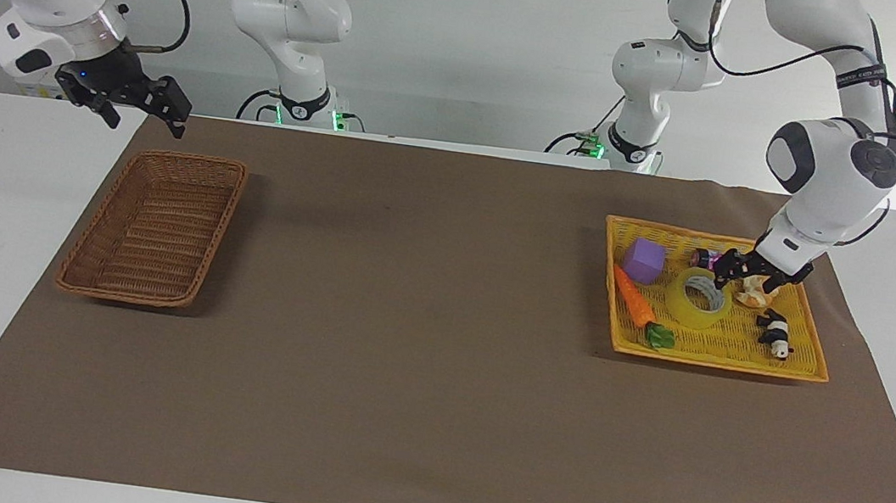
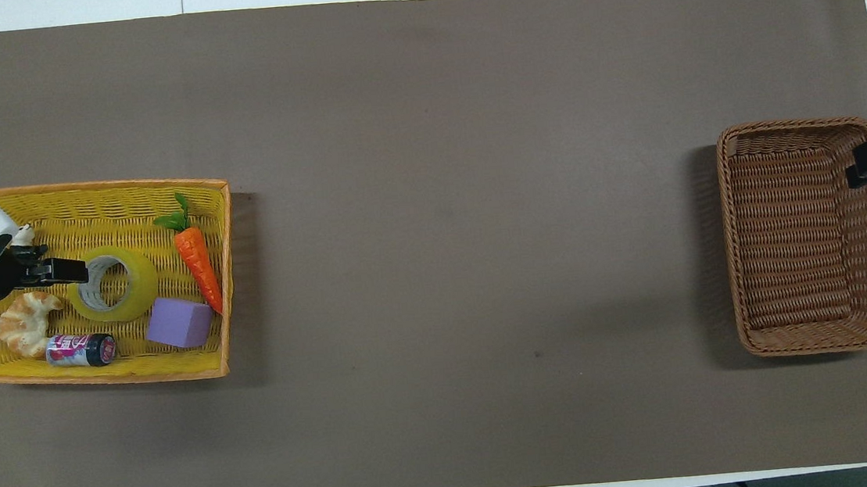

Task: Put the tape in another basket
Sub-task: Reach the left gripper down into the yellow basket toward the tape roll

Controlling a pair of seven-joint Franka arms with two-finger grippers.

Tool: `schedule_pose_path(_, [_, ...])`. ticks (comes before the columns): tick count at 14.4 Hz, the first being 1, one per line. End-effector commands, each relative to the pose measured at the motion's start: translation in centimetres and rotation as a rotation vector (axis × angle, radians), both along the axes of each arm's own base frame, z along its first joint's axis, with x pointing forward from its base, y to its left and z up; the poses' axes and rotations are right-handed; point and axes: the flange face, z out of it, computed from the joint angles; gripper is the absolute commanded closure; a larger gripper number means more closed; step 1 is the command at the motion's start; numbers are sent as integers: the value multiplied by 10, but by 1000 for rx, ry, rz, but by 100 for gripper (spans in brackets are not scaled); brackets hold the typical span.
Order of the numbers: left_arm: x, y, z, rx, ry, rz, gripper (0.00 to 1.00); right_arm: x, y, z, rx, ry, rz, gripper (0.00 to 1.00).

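The yellow tape roll (image 1: pixel 699 298) lies flat in the yellow-orange tray (image 1: pixel 721 359) at the left arm's end of the table; it also shows in the overhead view (image 2: pixel 112 284). My left gripper (image 1: pixel 746 280) is open and low over the tray, between the tape's rim and the croissant (image 1: pixel 751 300). In the overhead view the left gripper (image 2: pixel 63 269) points at the tape's edge. The brown wicker basket (image 1: pixel 190 160) stands empty at the right arm's end (image 2: pixel 796 125). My right gripper (image 1: pixel 145 109) is open and waits in the air beside the basket's rim.
The tray (image 2: pixel 100 378) also holds a purple cube (image 1: pixel 643 260), a toy carrot (image 1: pixel 635 300), a small bottle (image 2: pixel 82 349) and a panda figure (image 1: pixel 776 333). A brown mat (image 1: pixel 422 325) covers the table between the two baskets.
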Motion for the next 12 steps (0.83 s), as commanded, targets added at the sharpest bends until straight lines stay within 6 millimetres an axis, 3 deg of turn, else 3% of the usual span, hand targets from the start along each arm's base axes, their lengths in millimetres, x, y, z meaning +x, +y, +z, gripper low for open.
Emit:
schedule_pose_path(1, [-4,4,-19,10,4,-17,0,-6,0,0,2,-9,12,0])
schedule_pose_path(7, [-12,3,-46,8,-1,-31,2,-6,0,0,2,-9,12,0])
schedule_pose_path(8, [-12,3,-48,8,2,-32,7,-6,0,0,2,-9,12,0])
schedule_pose_path(10, [-14,3,-51,7,21,-38,41,-6,0,1,2,-11,12,0])
schedule_pose_path(12, [-16,3,-52,6,24,-38,50,-6,0,0,2,-9,12,0])
